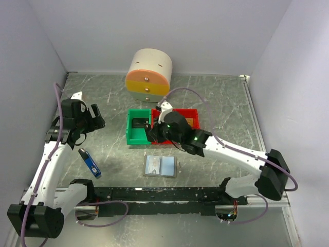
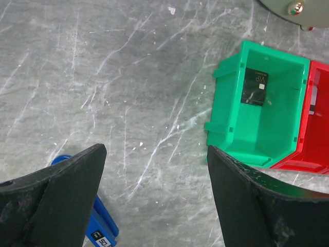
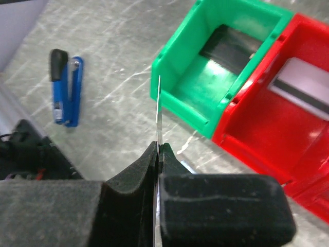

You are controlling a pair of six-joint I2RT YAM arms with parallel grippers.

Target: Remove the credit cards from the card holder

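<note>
The card holder (image 1: 160, 166) lies open and flat on the table, near the front, showing pale blue inner pockets. My right gripper (image 3: 159, 146) is shut on a thin credit card (image 3: 159, 108), seen edge-on and upright, just in front of the green bin (image 3: 180, 87). In the top view this gripper (image 1: 153, 133) hovers at the green bin's front right corner. A black credit card (image 2: 255, 86) lies inside the green bin (image 2: 226, 118). A silvery card (image 3: 303, 85) lies in the red bin (image 3: 247, 134). My left gripper (image 2: 157, 152) is open and empty, off to the left (image 1: 95, 117).
A blue-and-black stick-shaped object (image 1: 90, 162) lies left of the holder, partly under my left finger (image 2: 100, 226). A round cream-and-orange drawer unit (image 1: 149, 74) stands behind the bins. Grey walls close in the table on three sides.
</note>
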